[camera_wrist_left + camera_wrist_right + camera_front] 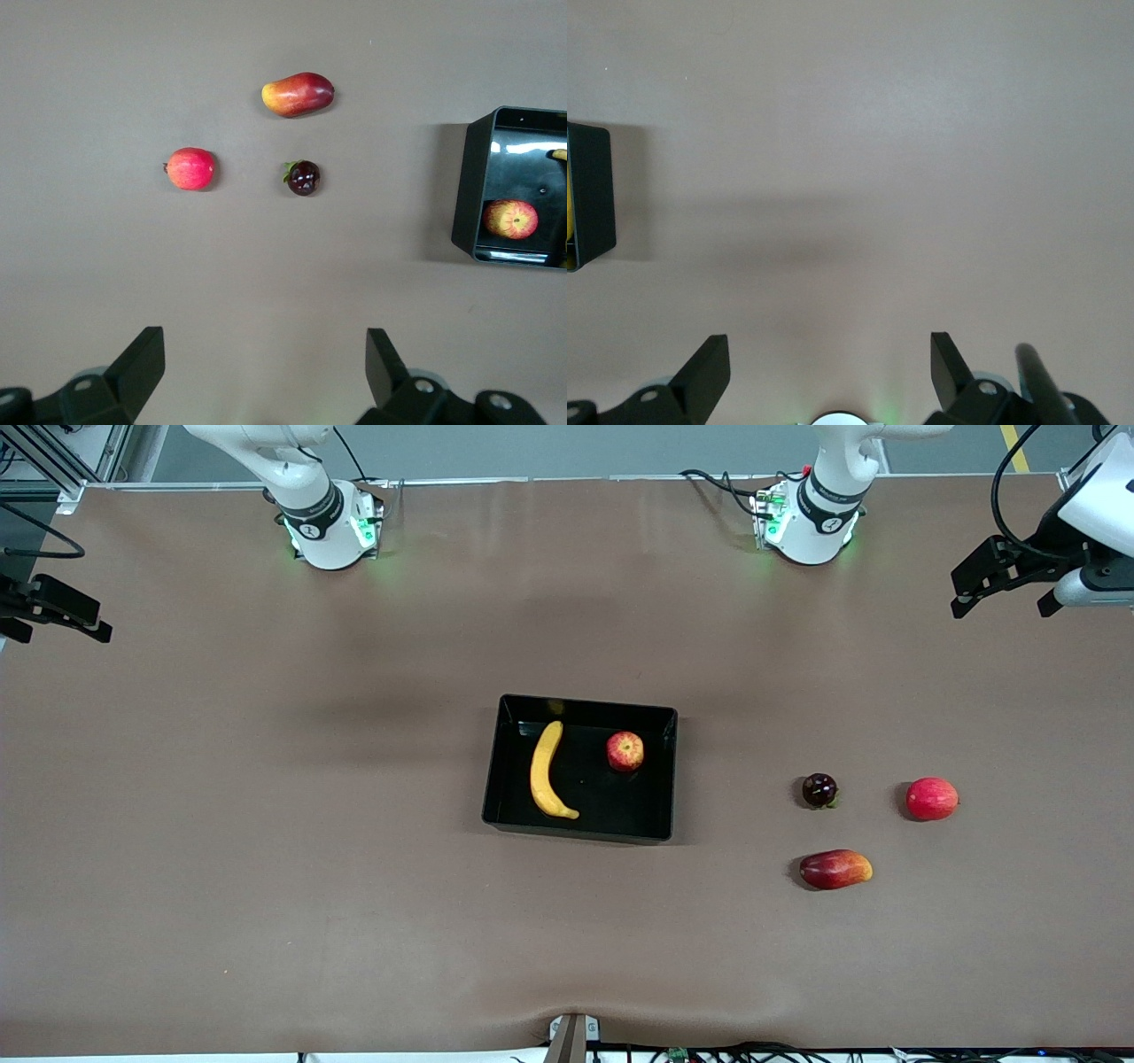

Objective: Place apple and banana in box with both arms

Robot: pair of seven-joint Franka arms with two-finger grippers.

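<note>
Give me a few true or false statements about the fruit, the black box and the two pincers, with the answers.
1. The banana lies inside the box. True.
2. The apple sits on the table outside the box. False: it is in the box, apart from the banana.
3. The left pincer holds the dark round fruit. False: it is open and empty.
4. The right pincer is open. True.
5. Three fruits lie toward the left arm's end of the table. True.

Even, soft overhead light covers the brown table (pixel 266 868). Broad faint shadows lie on the cloth beside the box (pixel 580 828), farther from the front camera. Its glossy black floor throws glare. Fruits near the box stay sharp, with short shadows.
</note>
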